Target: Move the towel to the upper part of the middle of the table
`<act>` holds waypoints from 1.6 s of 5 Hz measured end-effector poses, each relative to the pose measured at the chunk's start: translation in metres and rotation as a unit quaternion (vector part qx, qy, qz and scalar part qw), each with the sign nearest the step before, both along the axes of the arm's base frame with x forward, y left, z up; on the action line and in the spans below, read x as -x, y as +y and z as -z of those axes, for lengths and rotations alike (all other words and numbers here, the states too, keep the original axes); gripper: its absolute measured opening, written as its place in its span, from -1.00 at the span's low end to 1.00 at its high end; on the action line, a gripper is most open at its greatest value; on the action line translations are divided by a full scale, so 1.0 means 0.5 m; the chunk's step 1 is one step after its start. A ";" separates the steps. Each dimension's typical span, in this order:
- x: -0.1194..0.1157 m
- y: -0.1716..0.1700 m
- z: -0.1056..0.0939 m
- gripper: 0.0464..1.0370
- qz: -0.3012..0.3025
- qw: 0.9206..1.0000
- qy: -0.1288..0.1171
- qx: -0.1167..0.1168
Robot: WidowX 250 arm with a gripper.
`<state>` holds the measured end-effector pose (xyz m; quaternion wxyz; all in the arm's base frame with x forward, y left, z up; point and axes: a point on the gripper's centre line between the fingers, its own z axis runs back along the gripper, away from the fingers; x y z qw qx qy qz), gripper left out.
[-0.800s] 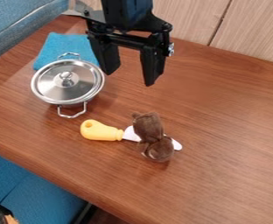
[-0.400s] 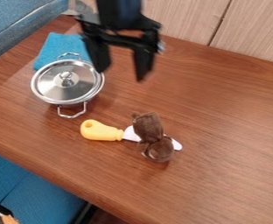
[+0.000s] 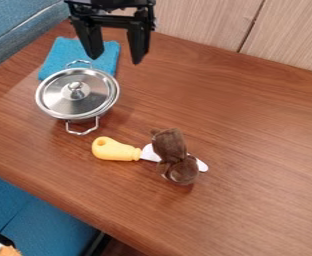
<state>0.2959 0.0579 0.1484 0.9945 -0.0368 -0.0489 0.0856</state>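
The towel [image 3: 60, 55], plain bright blue and roughly four-sided, is lying flat in the upper left of the frame, its sides slanting and its upper edge running close to the table's far edge. Its lower part is being partly hidden from sight. The table [image 3: 252, 125], reddish-brown with a streaky wood grain, is holding the towel on its flat top and stretching from the upper left to the lower right.

Booth-like nook: blue seating [image 3: 42, 217], wooden table [image 3: 265, 155]
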 end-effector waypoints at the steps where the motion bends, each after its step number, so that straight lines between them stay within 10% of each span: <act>1: -0.037 0.086 0.008 0.93 -0.058 0.998 0.006 -0.012; 8: -0.120 0.229 0.136 0.93 -0.133 0.989 0.020 -0.068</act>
